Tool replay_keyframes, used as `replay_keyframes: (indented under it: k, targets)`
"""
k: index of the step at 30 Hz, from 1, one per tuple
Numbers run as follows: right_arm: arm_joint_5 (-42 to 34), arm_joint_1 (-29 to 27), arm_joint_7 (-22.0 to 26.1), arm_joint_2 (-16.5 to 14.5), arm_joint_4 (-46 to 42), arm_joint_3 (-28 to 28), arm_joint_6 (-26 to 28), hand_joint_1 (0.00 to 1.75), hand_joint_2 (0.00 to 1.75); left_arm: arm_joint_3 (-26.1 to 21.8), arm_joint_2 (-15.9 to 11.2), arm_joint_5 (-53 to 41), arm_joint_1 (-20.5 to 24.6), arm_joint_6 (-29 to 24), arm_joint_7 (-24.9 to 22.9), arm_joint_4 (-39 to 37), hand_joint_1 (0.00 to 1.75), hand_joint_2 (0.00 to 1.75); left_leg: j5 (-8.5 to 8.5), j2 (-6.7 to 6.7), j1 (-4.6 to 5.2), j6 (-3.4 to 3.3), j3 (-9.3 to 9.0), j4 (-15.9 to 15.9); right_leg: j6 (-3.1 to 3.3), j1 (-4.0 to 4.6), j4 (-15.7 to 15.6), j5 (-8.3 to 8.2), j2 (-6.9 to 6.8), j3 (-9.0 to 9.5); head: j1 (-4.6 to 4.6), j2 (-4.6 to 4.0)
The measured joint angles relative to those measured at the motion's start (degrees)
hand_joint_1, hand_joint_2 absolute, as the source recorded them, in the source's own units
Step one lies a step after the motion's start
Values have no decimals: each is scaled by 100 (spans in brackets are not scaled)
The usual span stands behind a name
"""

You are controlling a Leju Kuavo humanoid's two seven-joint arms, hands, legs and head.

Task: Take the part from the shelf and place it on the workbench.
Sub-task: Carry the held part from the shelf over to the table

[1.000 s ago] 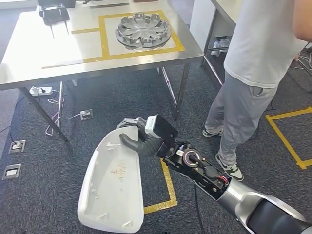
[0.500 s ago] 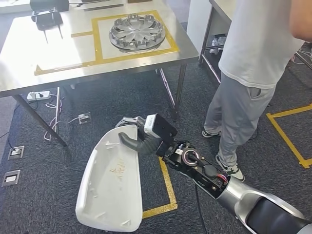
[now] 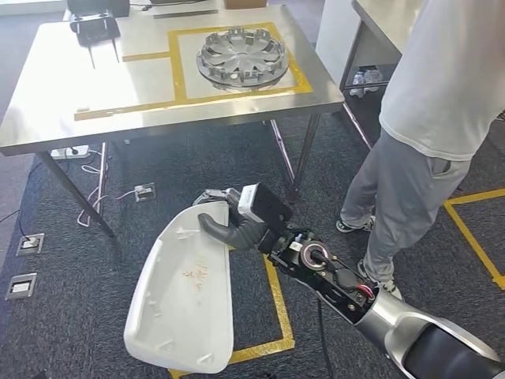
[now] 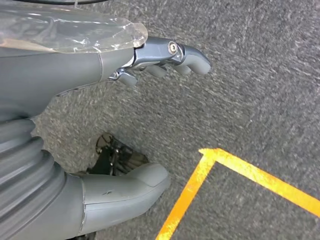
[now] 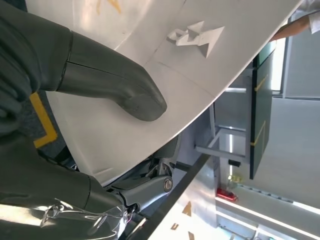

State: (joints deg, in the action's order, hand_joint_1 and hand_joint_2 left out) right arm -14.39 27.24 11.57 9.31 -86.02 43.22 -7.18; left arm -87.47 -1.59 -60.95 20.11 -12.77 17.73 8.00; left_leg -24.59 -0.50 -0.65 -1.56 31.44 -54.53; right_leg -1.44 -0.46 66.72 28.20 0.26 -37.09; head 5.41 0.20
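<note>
Bright daylight glares off my steel tabletop [image 3: 54, 87]; the carpet [image 3: 71, 316] below stays dim, and my left wrist view blurs slightly.

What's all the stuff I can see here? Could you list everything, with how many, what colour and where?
Large white curved plastic part: one, white, held over the dark carpet by the right robot hand.
Round silver wheel cover: one, silver, on the workbench inside a yellow tape square.
Steel workbench: one, silver top marked with yellow tape, ahead of the robot.
Black device: one, at the workbench's far left corner.
Floor sockets: three, silver, in the carpet by the workbench.
Yellow floor tape: lines on the carpet.
Person: one, white shirt and grey trousers, standing at the right.
Right robot hand: grey, grips the part's edge.
Left robot hand: grey, holds nothing, over the carpet.
</note>
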Motion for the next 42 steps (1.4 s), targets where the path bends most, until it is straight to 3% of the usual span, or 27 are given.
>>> replay_keyframes:
  k: [2, 3, 5, 7, 8, 9, 11, 12, 13, 14, 15, 17, 19, 21, 23, 24, 27, 28, 29, 30, 32, 34, 36, 38, 40, 42]
  targets:
    - [-2, 5, -6, 8, -26, -11, 10, 175, 175, 0, 21, 3, 2, 2, 1, 0, 0, 175, -62, -8, 13, 30, -75, 1, 95, 39, -778, -419, 3, 313, -6, 0]
    - [-3, 7, -8, 11, -37, -15, 14, 175, 175, 0, 32, 6, 4, 2, 2, 0, 0, 175, -81, -8, 16, 53, -81, 0, 133, 61, -1017, -486, 3, 416, -10, 0]
    - [-5, 7, -12, 16, -58, -17, 19, 175, 175, 0, 42, 12, 5, 3, 5, 0, 0, 175, -91, -2, 18, 110, -70, 11, 174, 88, -1168, -448, 3, 487, -23, 0]
    - [-7, 3, -10, 22, -79, -24, 26, 175, 175, 0, 41, 14, 6, 3, 11, 0, 0, 175, -133, 11, 18, 169, -68, -22, 207, 47, -1259, -438, 4, 553, -17, 0]
    - [-7, 9, -9, 25, -87, -26, 32, 175, 175, 0, 41, 14, 13, 3, 15, 0, 0, 175, -217, 15, 18, 196, 1, -186, 228, 25, -1301, -438, 2, 596, -27, 0]
    - [-8, 15, -8, 26, -95, -27, 37, 175, 175, 0, 38, 13, 18, 3, 17, 0, 0, 175, -345, 19, 16, 221, 146, -482, 248, 4, -1333, -433, 0, 640, -40, 0]
    - [-8, 7, -9, 26, -101, -22, 40, 175, 175, 0, 33, 8, 15, 5, 20, 0, 0, 175, -629, 21, 7, 262, 628, -1319, 274, 6, -1341, -392, -2, 684, -70, 0]
    - [-8, -10, -10, 26, -102, -21, 40, 175, 175, 0, 31, 4, 6, 9, 20, 0, 0, 175, -677, 22, 1, 279, 846, -1628, 277, 6, -1341, -366, -2, 708, -77, 0]
    - [-8, -27, -11, 26, -102, -20, 40, 175, 175, 0, 29, -1, -3, 13, 20, 0, 0, 175, -620, 22, -5, 291, 977, -1744, 274, 5, -1340, -337, -1, 739, -81, 0]
    - [-8, -39, -11, 27, -102, -20, 40, 175, 175, 0, 28, -6, -6, 18, 20, 0, 0, 175, -446, 23, -14, 294, 985, -1617, 266, 5, -1340, -303, 1, 779, -85, 0]
    - [-8, -44, -11, 27, -102, -20, 40, 175, 175, 0, 25, -13, -4, 22, 20, 0, 0, 175, -194, 26, -23, 290, 876, -1276, 254, 4, -1339, -264, 3, 829, -87, 0]
    - [-8, -45, -10, 28, -104, -21, 41, 175, 175, 0, 18, -21, 9, 26, 20, 0, 0, 175, 235, 43, -25, 261, 524, -418, 204, 17, -1333, -166, 9, 916, -103, 0]
    - [-8, -44, -10, 29, -118, -22, 43, 175, 175, 0, 18, -25, 21, 27, 19, 0, 0, 175, 318, 53, -9, 199, 330, -4, 141, 41, -1330, -91, 17, 975, -105, 0]
    - [-8, -45, -9, 33, -140, -23, 45, 175, 175, 0, 23, -25, 27, 27, 18, 0, 0, 175, 248, 44, 1, 118, 283, 23, 81, 44, -1309, -65, 21, 1021, -92, 0]
    - [-8, -45, -9, 41, -156, -26, 50, 175, 175, 0, 26, -26, 28, 27, 18, 0, 0, 175, 196, 38, -5, 40, 199, 36, 20, 27, -1099, 35, 13, 954, -80, -1]
    - [-8, -43, -10, 46, -164, -28, 54, 175, 175, 0, 27, -26, 30, 27, 19, 0, 0, 175, 169, 36, -11, 9, 151, 40, -4, 18, -838, 149, 8, 825, -65, -1]
    - [-8, -79, -11, 68, -183, -29, 60, 175, 175, 0, 28, -38, 25, 28, 19, 0, 0, 175, 61, 31, -1, -35, 40, 40, -47, 5, 320, 558, 3, 116, -27, 0]
    - [-8, -103, -11, 78, -186, -29, 63, 175, 175, 0, 28, -44, 19, 29, 18, 0, 0, 175, 18, 24, 2, -36, -9, 39, -51, 3, 510, 588, 3, -61, -24, 0]
    - [-8, -125, -12, 92, -189, -29, 65, 175, 175, 0, 30, -48, 13, 29, 17, 0, 0, 175, -32, 16, 5, -33, -74, 39, -43, 3, 465, 495, 3, -134, -16, 0]
    - [-8, -139, -12, 108, -193, -30, 69, 175, 175, 0, 33, -52, 8, 30, 17, 0, 0, 175, -87, 7, 9, -26, -155, 39, -20, 5, 209, 286, 3, -105, -7, 0]
    - [-8, -152, -11, 139, -202, -33, 74, 175, 175, 0, 52, -60, 4, 36, 19, 0, 0, 175, -204, -2, 16, 2, -307, 43, 68, 33, -607, -325, 6, 91, 3, 0]
    - [-8, -166, -16, 163, -219, -33, 82, 175, 175, 0, 77, -65, 9, 43, 21, 0, 0, 175, -290, -7, 20, 57, -376, 48, 145, 76, -1113, -616, 9, 234, -8, -1]
    - [-7, -186, -20, 174, -267, -41, 97, 175, 175, 0, 85, -76, 18, 44, 22, 0, 0, 175, -313, -8, 23, 118, -408, 34, 202, 98, -1209, -579, 14, 310, -25, -1]
    - [-1, -210, -24, 181, -323, -67, 120, 175, 175, 0, 87, -88, 31, 44, 22, 0, 0, 175, -297, 6, 16, 166, -328, -194, 261, 75, -1282, -578, 19, 439, -28, 0]
    - [20, -235, -56, 189, -375, -92, 149, 175, 175, 0, 97, -97, 44, 43, 23, 0, 0, 175, -381, 16, 5, 215, 53, -821, 306, 46, -1345, -546, 20, 566, -46, 0]
    - [47, -288, -116, 200, -435, -105, 184, 175, 175, 0, 101, -112, 42, 38, 20, 0, 0, 175, -646, 17, -5, 265, 583, -1516, 329, 43, -1355, -470, 24, 646, -73, 0]
